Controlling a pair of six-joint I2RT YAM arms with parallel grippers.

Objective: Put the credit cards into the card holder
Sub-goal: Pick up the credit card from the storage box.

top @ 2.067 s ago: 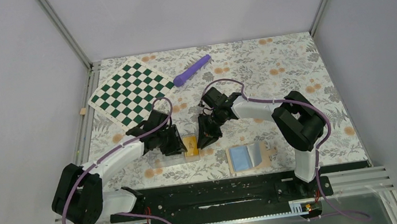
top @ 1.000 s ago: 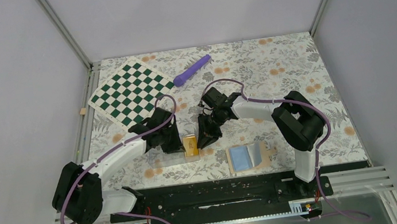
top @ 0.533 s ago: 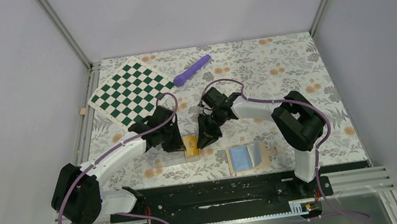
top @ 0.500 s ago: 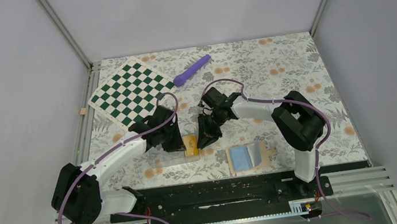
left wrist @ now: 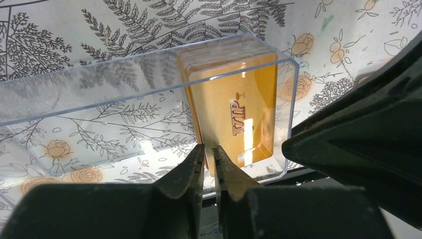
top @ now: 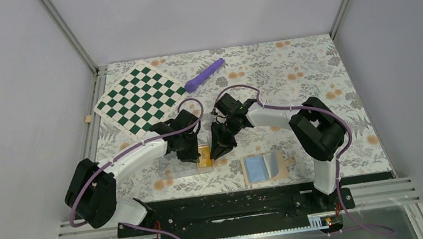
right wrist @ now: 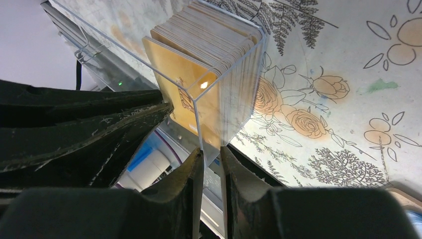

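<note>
A stack of orange-yellow credit cards [top: 204, 155] stands on edge at the right end of a clear plastic case [top: 172, 169]. In the left wrist view the front card [left wrist: 244, 104] reads "VIP". My left gripper [left wrist: 208, 149] is nearly shut, and that card's near edge lies between its jaws. My right gripper [right wrist: 211, 152] is shut on the case's clear end wall [right wrist: 239, 99], next to the cards [right wrist: 199, 50]. The two grippers [top: 191, 150] [top: 220, 149] face each other across the stack. The tan card holder [top: 263, 167] lies open, with its light blue inside facing up, to the right of the case.
A green-and-white checkerboard [top: 139, 98] lies at the back left. A purple stick-shaped object [top: 204, 74] lies behind the grippers. The black base rail [top: 227, 207] runs along the near edge.
My left gripper has turned a little and closed further at the card stack. The right arm, the case and the wallet have stayed put.
</note>
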